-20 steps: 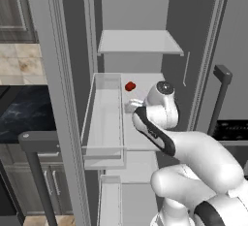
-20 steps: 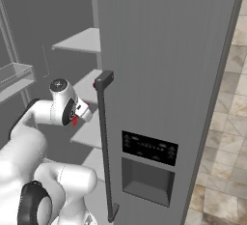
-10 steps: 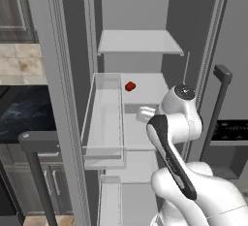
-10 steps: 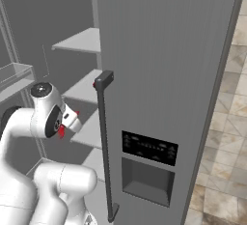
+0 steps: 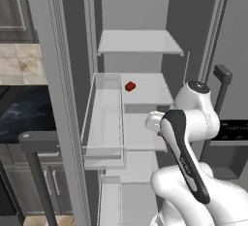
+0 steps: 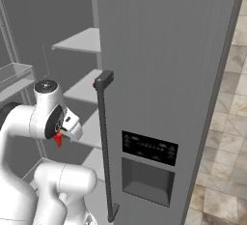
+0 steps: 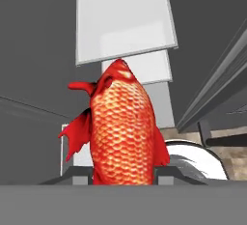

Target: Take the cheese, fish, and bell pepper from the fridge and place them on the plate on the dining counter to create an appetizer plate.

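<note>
Left base view: bell pepper [image 5: 130,86] on the fridge [image 5: 140,40] shelf, well apart from the arm.
Right base view: fish [image 6: 59,139] hanging below the wrist, off the shelves.
Hand view: gripper [image 7: 123,173] clenched on the fish's tail end, ready for carrying out.

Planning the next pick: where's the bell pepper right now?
The bell pepper sits on the middle fridge shelf in the left base view, toward its left side, beside the clear door bin.
</note>
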